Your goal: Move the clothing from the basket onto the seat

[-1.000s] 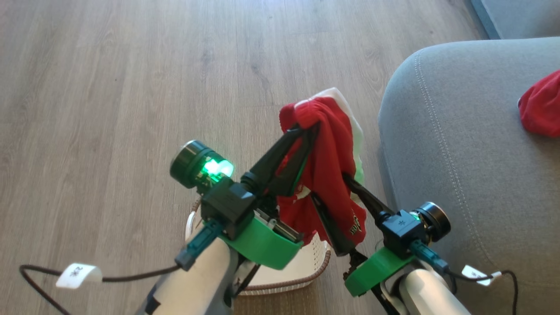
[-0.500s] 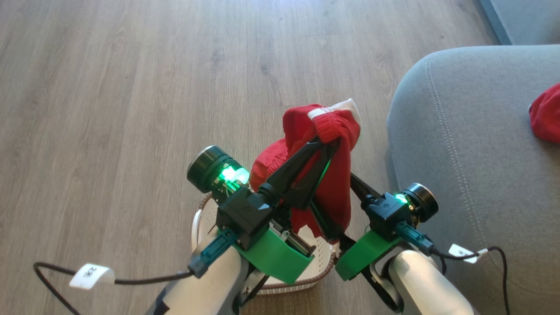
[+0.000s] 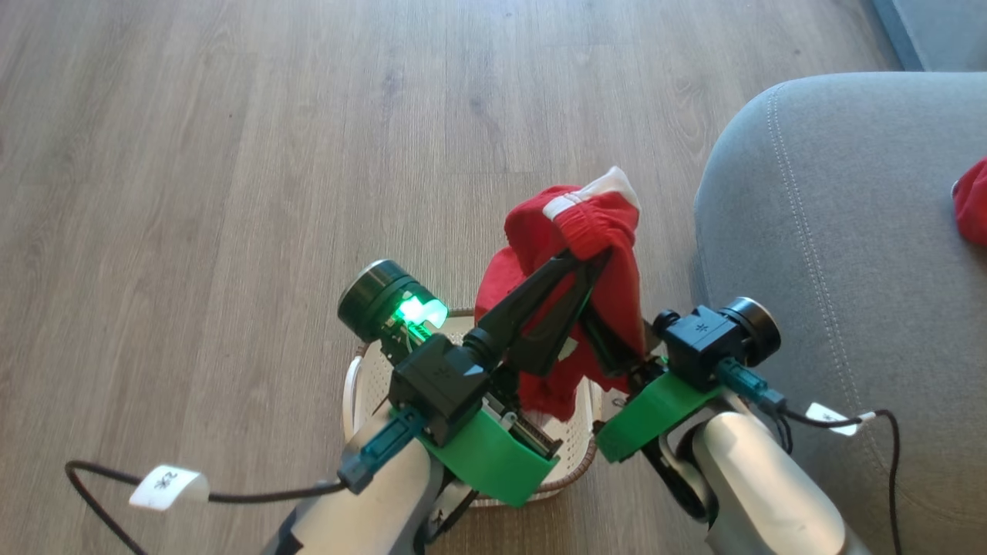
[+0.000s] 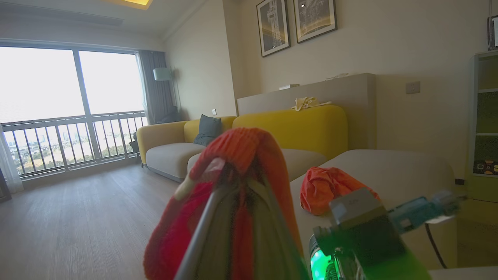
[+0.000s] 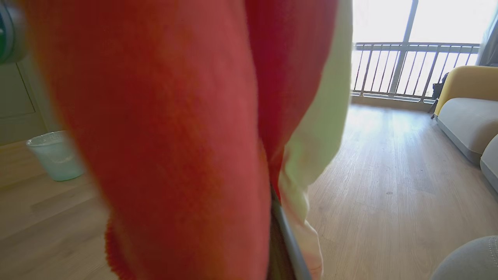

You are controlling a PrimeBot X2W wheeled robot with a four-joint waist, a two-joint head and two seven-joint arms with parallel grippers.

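Our left hand (image 3: 597, 258) is clamped on the bunched top of a soft bright red garment with white stripe trim (image 3: 609, 231), held above the cream-white perforated plastic basket (image 3: 362, 378) at lower centre. Our right hand (image 3: 605, 339) is closed among its hanging folds; we cannot tell whether it pinches cloth. A plain red garment (image 3: 973, 200) lies on the grey upholstered seat (image 3: 833, 231) at right. The white cable tag (image 3: 168, 487) carries print too small to read.
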